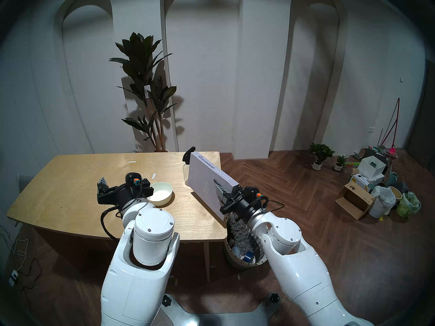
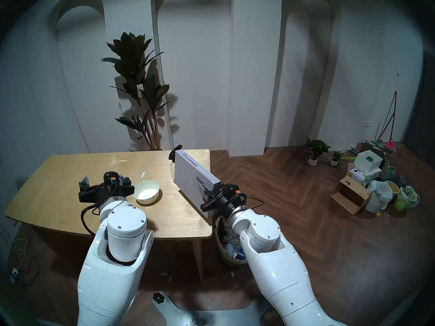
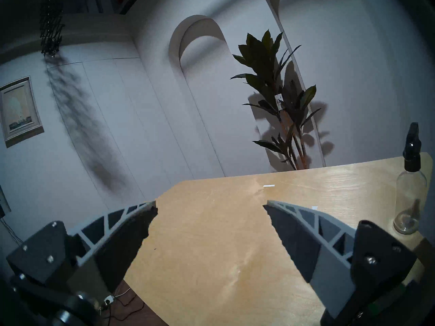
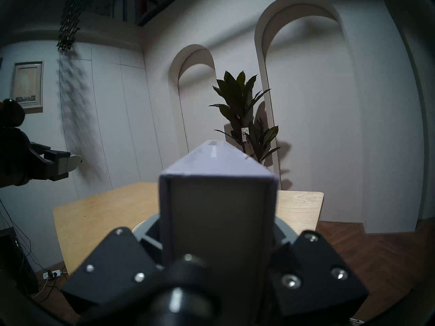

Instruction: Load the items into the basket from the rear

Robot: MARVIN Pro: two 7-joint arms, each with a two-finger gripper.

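Observation:
My right gripper [image 1: 220,188] [image 2: 203,185] is shut on the near end of the flat pale lavender box [image 1: 203,177] [image 2: 189,175] [image 4: 216,200] printed "Discontent". The box is held tilted on edge above the table's right side. Just behind it stands the clear spray bottle [image 1: 188,155] [image 2: 175,151] [image 3: 410,196], mostly hidden. The cream-white bowl [image 1: 161,193] [image 2: 147,192] sits on the table by my left gripper [image 1: 123,180] [image 2: 103,179] [image 3: 210,204], which hovers open and empty. The round wicker basket [image 1: 247,264] [image 2: 231,260] stands on the floor under my right forearm, with grey cloth and blue items inside.
The wooden table [image 1: 70,177] carries a few small white strips. A tall potted plant [image 1: 146,95] stands behind it against the wall. Boxes, bags, small plants and a small green mesh basket [image 1: 408,204] clutter the floor at far right.

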